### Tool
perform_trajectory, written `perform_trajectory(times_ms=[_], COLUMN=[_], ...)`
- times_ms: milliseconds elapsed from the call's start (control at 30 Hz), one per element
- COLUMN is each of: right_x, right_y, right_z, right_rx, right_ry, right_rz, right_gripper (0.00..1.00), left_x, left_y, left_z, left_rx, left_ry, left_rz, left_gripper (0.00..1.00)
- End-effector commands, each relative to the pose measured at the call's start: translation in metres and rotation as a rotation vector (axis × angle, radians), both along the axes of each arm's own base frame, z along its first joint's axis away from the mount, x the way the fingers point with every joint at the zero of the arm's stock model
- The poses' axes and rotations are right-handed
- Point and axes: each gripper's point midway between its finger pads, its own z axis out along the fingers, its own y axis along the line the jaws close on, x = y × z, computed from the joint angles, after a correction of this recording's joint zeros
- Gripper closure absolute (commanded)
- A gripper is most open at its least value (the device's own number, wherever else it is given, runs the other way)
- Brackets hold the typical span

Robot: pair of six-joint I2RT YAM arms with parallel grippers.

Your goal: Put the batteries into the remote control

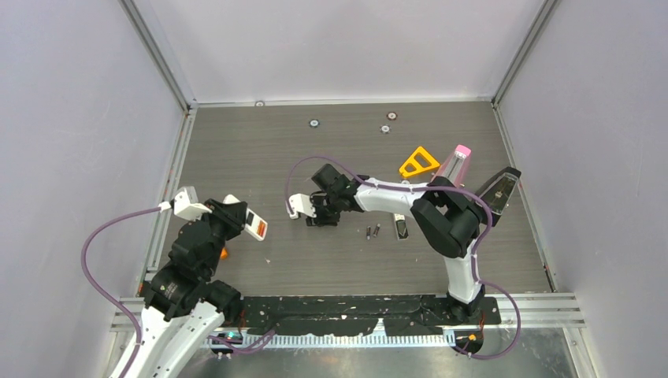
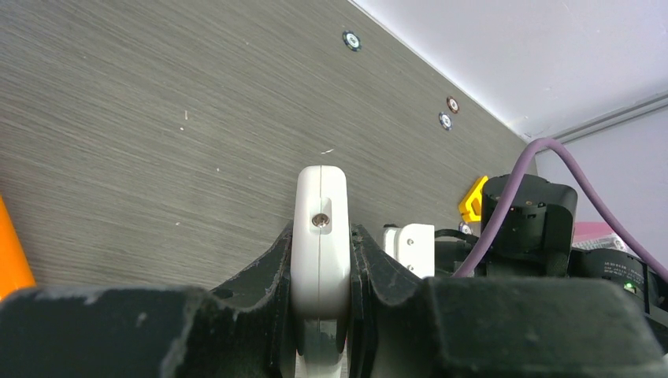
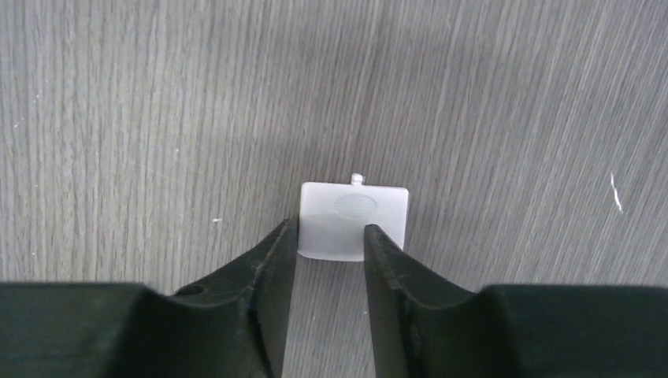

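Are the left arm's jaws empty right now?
No, the left gripper has its jaws shut on the white remote, held edge-on.

Table top (image 3: 157,94): matt grey wood-grain laminate. Remote control (image 2: 321,260): smooth white plastic, bright metal screw (image 2: 320,221). Battery cover (image 3: 354,220): frosted translucent white plastic. Right gripper (image 3: 329,236) fingers (image 3: 260,299): matt black plastic, slightly rough.

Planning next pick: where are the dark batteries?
Top view: both dark batteries lie side by side on the table, centre, just right of the right gripper.
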Motion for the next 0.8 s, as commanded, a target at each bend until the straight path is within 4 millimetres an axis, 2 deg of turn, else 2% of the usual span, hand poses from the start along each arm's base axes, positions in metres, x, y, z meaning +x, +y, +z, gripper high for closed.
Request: perform_trajectory(times_ms=[0, 133, 233, 533, 667, 767], right_x=[-0.011, -0.009, -0.006, 0.004, 0.009, 0.019], right_y=[-0.009, -0.008, -0.006, 0.003, 0.003, 0.003], right_z=[-0.008, -0.003, 0.005, 0.049, 0.076, 0.093], right_rx=[-0.059, -0.058, -0.041, 0.042, 0.081, 0.128], right_ry=[-0.016, -0.039, -0.063, -0.02, 0.049, 0.118], right_rz=[0.019, 0.003, -0.019, -0.217, -0.415, -0.651], right_gripper=[0.66, 0.77, 0.77, 0.5, 0.43, 0.42], left_x=[0.002, 0.001, 0.001, 0.001, 0.0, -0.003], left_y=[0.006, 0.006, 0.006, 0.006, 0.007, 0.007], left_z=[0.031, 0.03, 0.029, 0.031, 0.032, 0.032], left_rx=[-0.026, -0.025, -0.026, -0.029, -0.03, -0.036], left_ry=[-0.096, -0.095, -0.093, -0.095, -0.097, -0.1], left_rz=[0.025, 0.025, 0.023, 0.024, 0.025, 0.022], left_gripper=[1.0, 1.0, 1.0, 1.0, 1.0, 1.0])
